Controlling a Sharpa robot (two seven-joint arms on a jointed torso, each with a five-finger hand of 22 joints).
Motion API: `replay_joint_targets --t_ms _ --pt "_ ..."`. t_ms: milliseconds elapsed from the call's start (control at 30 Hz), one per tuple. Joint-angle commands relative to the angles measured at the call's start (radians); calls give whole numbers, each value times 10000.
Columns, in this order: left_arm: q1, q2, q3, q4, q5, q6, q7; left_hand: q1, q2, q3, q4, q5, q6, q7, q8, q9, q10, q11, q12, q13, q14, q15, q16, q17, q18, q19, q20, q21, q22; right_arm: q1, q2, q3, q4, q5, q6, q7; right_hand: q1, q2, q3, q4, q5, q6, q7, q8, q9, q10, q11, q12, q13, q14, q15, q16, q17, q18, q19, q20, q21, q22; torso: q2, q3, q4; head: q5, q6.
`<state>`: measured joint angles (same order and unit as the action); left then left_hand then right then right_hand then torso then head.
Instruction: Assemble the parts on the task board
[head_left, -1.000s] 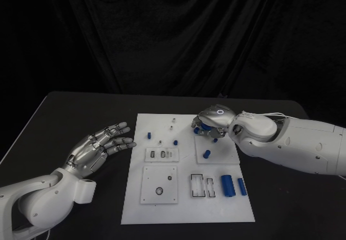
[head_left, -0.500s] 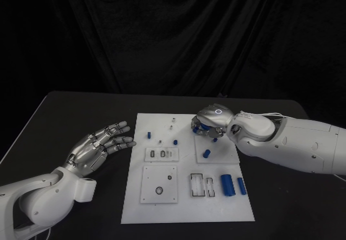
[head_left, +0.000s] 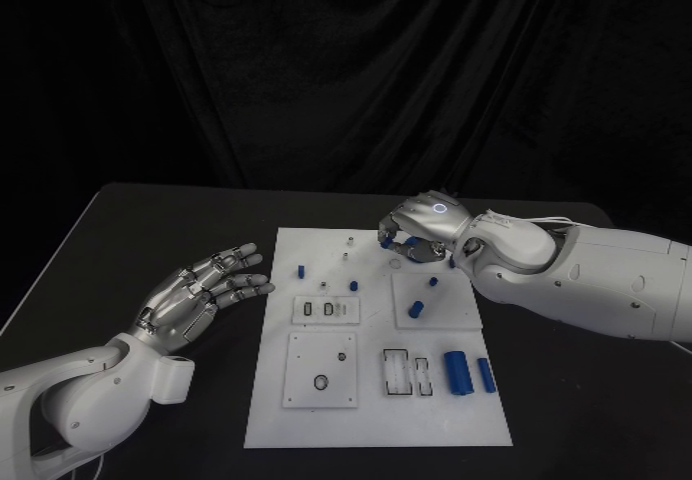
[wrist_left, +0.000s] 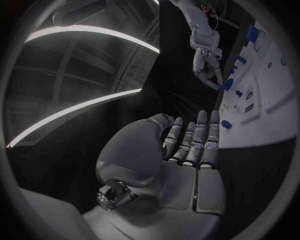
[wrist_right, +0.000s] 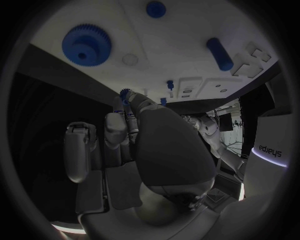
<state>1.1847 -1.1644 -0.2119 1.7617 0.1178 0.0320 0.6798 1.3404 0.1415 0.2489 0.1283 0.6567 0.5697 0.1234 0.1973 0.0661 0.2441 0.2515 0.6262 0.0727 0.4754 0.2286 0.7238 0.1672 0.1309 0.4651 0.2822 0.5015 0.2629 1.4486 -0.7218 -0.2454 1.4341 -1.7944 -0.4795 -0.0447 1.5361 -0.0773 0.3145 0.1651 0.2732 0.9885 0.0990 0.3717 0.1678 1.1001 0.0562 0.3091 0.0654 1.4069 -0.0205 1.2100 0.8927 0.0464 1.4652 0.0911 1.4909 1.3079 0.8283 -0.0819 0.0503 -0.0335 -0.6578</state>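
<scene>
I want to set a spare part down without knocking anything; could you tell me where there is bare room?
Bare: the task board strip nearest the robot, and black table beyond the left hand. Crowded: the far end under the right hand.

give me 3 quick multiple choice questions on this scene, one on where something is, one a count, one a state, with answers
1. Where is the silver left hand?
A) on the white task board
B) over the black table, left of the board
C) at the table's far right corner

2. How many long blue cylinders lie side by side near the board's near right corner?
A) two
B) four
C) none

3. What is the silver right hand doing?
A) lying flat on the table
B) gripping a cylinder
C) pinching a small blue part at its fingertips

Answers:
1 B, its spread, empty fingers sit off the board's left edge.
2 A, a thick one beside a thinner one.
3 C, the right wrist view shows blue at the fingertips.
</scene>
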Motion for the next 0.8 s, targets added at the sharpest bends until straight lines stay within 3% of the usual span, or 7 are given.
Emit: replay_joint_targets --t_ms 33,233,433,800 --pt "2 20 6 15 32 118 1184 -60 21 71 -19 34 -50 22 -59 -10 11 55 38 8 -89 21 24 -11 -81 -95 -4 -59 -15 133 219 14 -106 201 -594 -90 25 13 -13 -56 -67 83 0 31 389 124 -18 -94 11 108 -18 54 71 -108 99 -21 82 1323 -10 -2 -15 7 -21" --pt "2 119 6 -62 32 142 1173 -67 18 82 -27 31 -59 29 -62 -11 13 63 41 8 -99 24 23 -14 -83 -106 -2 -65 -19 216 812 24 -640 228 -216 -28 -20 -8 -11 -49 -54 73 1 -18 441 177 -9 -235 8 125 -13 55 85 -111 107 -27 85 1336 -13 -9 -8 -7 10" --pt "2 180 6 -98 32 165 1161 -67 18 82 -27 31 -59 29 -62 -11 13 63 41 8 -99 24 23 -14 -83 -106 -2 -65 -19 118 1349 27 -1207 236 173 54 -52 -28 -6 -44 -42 46 7 -71 475 200 7 -352 7 122 0 40 76 -111 106 -20 82 1338 -15 -18 0 -7 -5" --pt "2 240 6 -143 32 184 1134 -77 18 102 -41 27 -64 39 -64 -11 12 75 45 8 -114 30 22 -20 -86 -123 0 -74 -24 -31 1957 30 -1888 239 550 128 -98 -44 11 -39 -79 -27 17 -184 520 221 40 -541 11 107 29 8 54 -110 101 4 75 1339 11 12 7 -29 16"
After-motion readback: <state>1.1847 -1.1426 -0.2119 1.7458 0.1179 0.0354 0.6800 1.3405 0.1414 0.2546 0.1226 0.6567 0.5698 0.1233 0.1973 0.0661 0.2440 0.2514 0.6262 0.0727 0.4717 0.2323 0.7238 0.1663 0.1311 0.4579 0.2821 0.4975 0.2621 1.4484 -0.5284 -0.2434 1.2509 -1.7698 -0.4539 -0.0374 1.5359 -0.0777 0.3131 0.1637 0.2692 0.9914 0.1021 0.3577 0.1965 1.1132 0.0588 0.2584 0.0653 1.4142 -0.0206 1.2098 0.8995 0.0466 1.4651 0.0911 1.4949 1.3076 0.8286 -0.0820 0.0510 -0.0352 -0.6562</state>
